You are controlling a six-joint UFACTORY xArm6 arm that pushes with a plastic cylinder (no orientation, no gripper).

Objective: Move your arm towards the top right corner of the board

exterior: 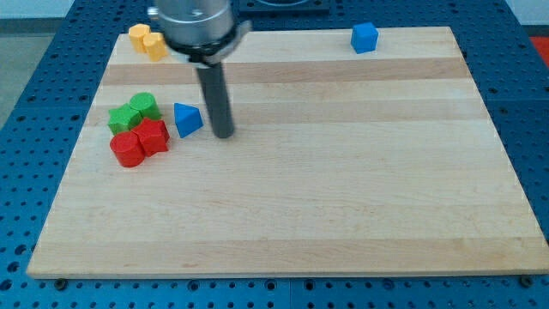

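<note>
So the arm comes down from the view's top, a bit left of centre, and ends in a straight dark rod with my tip (223,135) sitting on the wooden board (343,197). There's no gripper on this rig at all, just the rod, so nothing to call apart or together. The tip is in the board's upper left area, just beside a blue triangular block (188,119), which sits on the tip's left; whether they actually touch is hard to tell, the gap looks tiny at best. Further to the view's left there's a little cluster: two green blocks (133,112) sitting right against each other (one roundish, the other more starry, shapes aren't super clear), and just below them two red blocks (141,142), one looking like a cylinder and the other chunkier, also pressed together. Up near the top left corner of the board there are two yellow blocks (147,40) side by side, partly next to the arm's grey housing (199,21). The top right corner (446,34) is well apart from the tip, way across the board, and the only thing near it is a blue cube (364,38) sitting close to the top edge. The whole board rests on a blue perforated bench (34,129).
</note>
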